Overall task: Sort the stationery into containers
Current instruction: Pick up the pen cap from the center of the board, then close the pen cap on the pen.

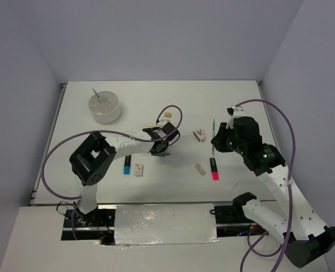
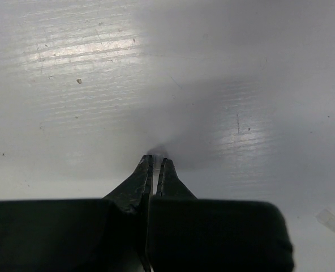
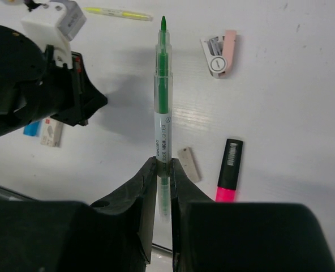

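Note:
My right gripper is shut on a thin green highlighter pen with a clear barrel and holds it above the table. My left gripper is shut, tips down at the table; a small pale bit shows at its tips and I cannot tell what it is. The round white cup stands at the back left with a grey pen in it. On the table lie a pink highlighter, a blue-and-black marker, a yellow-green stick, a white eraser and a tan eraser.
A small pink-and-grey item lies between the two grippers. Another tan eraser lies behind the left gripper. The left arm fills the left of the right wrist view. Walls close the table on three sides.

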You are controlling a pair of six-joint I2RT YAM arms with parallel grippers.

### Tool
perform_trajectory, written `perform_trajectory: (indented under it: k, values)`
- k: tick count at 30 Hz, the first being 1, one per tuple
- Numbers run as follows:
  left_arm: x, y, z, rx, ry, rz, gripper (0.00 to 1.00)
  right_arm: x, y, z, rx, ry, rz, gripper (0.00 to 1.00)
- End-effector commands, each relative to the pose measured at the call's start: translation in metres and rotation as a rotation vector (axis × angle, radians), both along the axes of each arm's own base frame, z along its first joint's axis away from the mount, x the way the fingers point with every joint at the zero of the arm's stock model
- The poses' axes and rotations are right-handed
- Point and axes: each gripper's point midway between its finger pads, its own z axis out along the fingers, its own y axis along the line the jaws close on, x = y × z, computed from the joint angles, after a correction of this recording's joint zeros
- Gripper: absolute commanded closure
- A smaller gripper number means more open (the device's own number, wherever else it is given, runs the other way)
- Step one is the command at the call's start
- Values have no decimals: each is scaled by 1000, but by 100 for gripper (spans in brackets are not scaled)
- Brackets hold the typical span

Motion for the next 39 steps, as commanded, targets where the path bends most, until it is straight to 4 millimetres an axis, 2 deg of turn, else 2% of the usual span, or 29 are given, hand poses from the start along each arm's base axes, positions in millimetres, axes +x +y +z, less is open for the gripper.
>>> perform_trajectory:
  k: [1,7,8,9,10,12,13,15,16,17,18,19,21,24,25,26,27,28,29,30,31,32,39]
  values:
    - [-34,19,-20,65,156,-28,100,-1,15,31,83,-101,73,100]
    - [5,6,85,-92,-49,-27,100,-11,29,51,147,-167,166,100]
    - [12,2,118,-146,-113,-29,100,-16,35,48,164,-159,208,100]
    - [17,4,134,-170,-144,-31,100,-18,39,52,182,-185,232,100]
    - [19,4,161,-215,-195,-35,100,-20,43,43,188,-172,252,100]
    - [25,-1,200,-299,-282,-64,100,-25,55,45,236,-193,309,100]
    - [23,2,229,-352,-342,-71,100,-31,61,39,253,-191,338,100]
    - [26,0,265,-451,-438,-83,100,-35,74,50,324,-239,368,100]
    - [20,6,293,-510,-502,-86,100,-40,78,48,349,-249,378,100]
    - [18,8,298,-533,-526,-84,100,-45,85,52,395,-251,365,100]
    - [20,9,317,-588,-590,-75,100,-45,90,52,428,-265,349,100]
    - [12,17,331,-625,-629,-70,100,-48,95,55,457,-275,355,100]
    - [5,20,348,-689,-680,-72,100,-61,113,66,531,-284,391,100]
    - [-17,25,384,-827,-778,-123,99,-76,138,78,599,-286,445,100]
    - [-22,22,385,-860,-787,-147,100,-78,144,82,608,-289,457,100]
    - [-26,22,393,-898,-816,-165,99,-78,152,80,602,-279,467,100]
    - [-34,25,402,-934,-839,-184,99,-85,160,91,617,-292,497,100]
    - [-38,23,402,-960,-845,-198,99,-84,164,94,610,-303,496,100]
    - [-41,24,405,-987,-847,-199,99,-81,170,89,590,-286,496,100]
    - [-47,26,411,-1012,-859,-205,99,-85,176,94,597,-285,516,100]
    - [-49,25,405,-1025,-846,-212,99,-81,176,96,590,-297,495,100]
    - [-54,27,413,-1065,-860,-212,99,-81,182,104,606,-314,505,100]
    - [-60,28,409,-1073,-828,-215,98,-77,194,115,571,-328,521,100]
